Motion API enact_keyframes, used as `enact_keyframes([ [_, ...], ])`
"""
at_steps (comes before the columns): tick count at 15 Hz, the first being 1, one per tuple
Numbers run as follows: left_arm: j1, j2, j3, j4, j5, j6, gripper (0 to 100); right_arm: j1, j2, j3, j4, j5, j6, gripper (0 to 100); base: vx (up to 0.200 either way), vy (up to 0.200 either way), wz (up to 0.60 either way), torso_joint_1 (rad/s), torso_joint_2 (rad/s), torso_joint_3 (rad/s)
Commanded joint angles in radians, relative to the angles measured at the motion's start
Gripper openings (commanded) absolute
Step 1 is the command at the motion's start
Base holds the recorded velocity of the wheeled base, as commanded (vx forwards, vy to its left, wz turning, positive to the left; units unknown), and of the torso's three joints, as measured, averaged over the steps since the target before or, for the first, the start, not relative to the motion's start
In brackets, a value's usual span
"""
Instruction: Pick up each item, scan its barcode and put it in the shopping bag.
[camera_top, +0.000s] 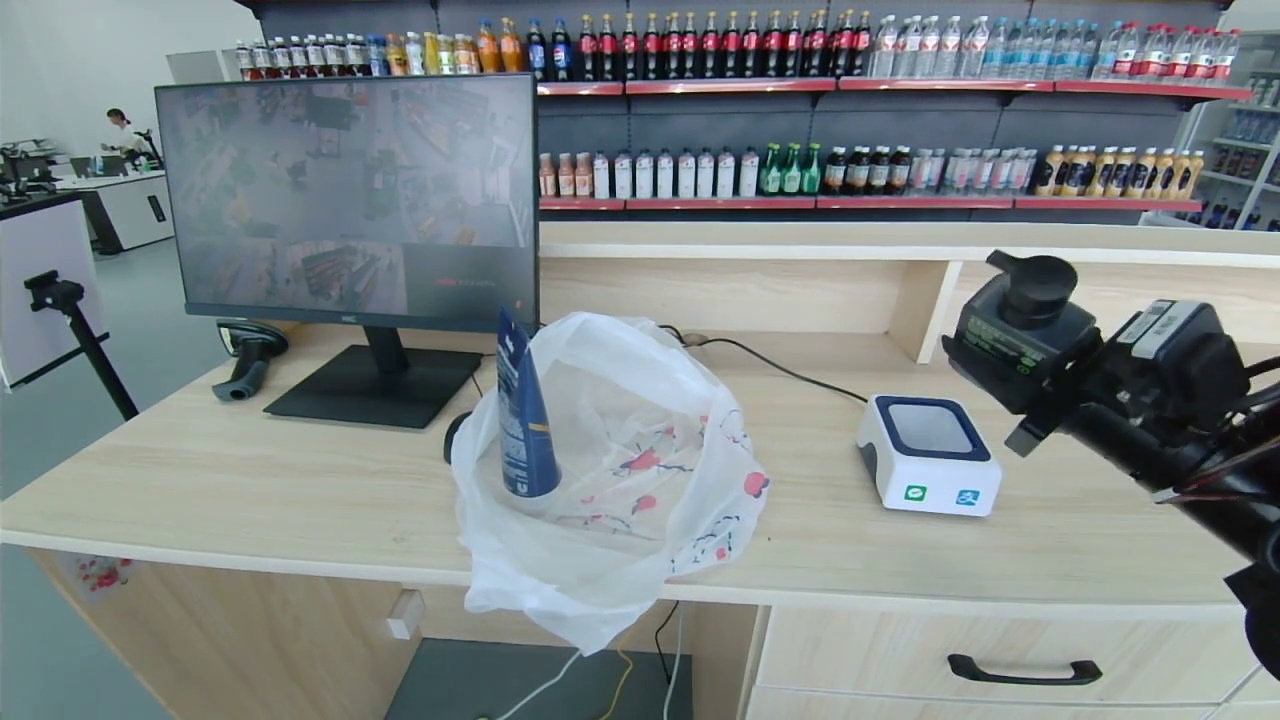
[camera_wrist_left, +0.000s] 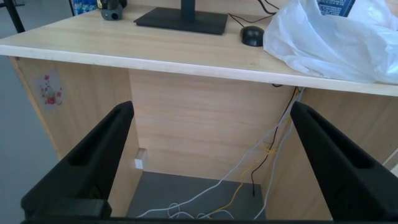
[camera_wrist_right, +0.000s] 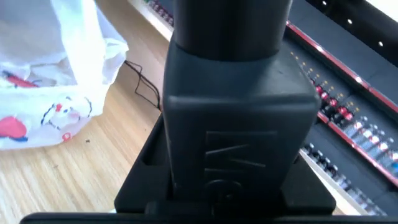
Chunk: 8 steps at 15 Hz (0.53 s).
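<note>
The item in hand is a dark grey, blocky container (camera_top: 1000, 340) with a round black cap on top. The right pincer (camera_top: 1060, 395) is clenched around its body and holds it in the air over the right end of the table (camera_top: 250, 480), above and just right of the scanner (camera_top: 930, 455). That scanner, a single white box with a dark window on top, sits on the table right of the shopping bag (camera_top: 690, 400), with a strip of bare wood between them. There is one bag, thin white plastic with red flower print, mouth open upward, and its lower folds spill over the table's near edge. One blue tube (camera_top: 522, 420) stands upright inside it on the left side. Farther left are one monitor (camera_top: 350, 200) on a flat stand and one handheld scanner (camera_top: 245, 360), and one dark mouse (camera_top: 455, 435) lies just behind the bag. Bare table runs along the near edge left of the bag and near the white scanner. The left pincer (camera_wrist_left: 211, 107) is released, its two fingers wide apart, low in front of the table's near edge, facing the recess where cables (camera_wrist_left: 273, 149) hang.
</note>
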Motion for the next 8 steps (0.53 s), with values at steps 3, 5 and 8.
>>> enact_keyframes([
  [3, 0.0, 0.0, 0.0, 0.0, 0.0, 0.002, 100, 0.083, -0.111, 0.007, -0.001, -0.24, 0.178, 0, 0.0, 0.0, 0.0, 0.0, 0.0, 0.0],
  [5, 0.0, 0.0, 0.0, 0.0, 0.0, 0.002, 100, 0.083, -0.11, 0.015, -0.001, -0.28, 0.288, 0, 0.0, 0.0, 0.0, 0.0, 0.0, 0.0],
  [8, 0.0, 0.0, 0.0, 0.0, 0.0, 0.002, 100, 0.079, -0.093, 0.119, -0.001, -0.283, 0.466, 0, 0.0, 0.0, 0.0, 0.0, 0.0, 0.0],
])
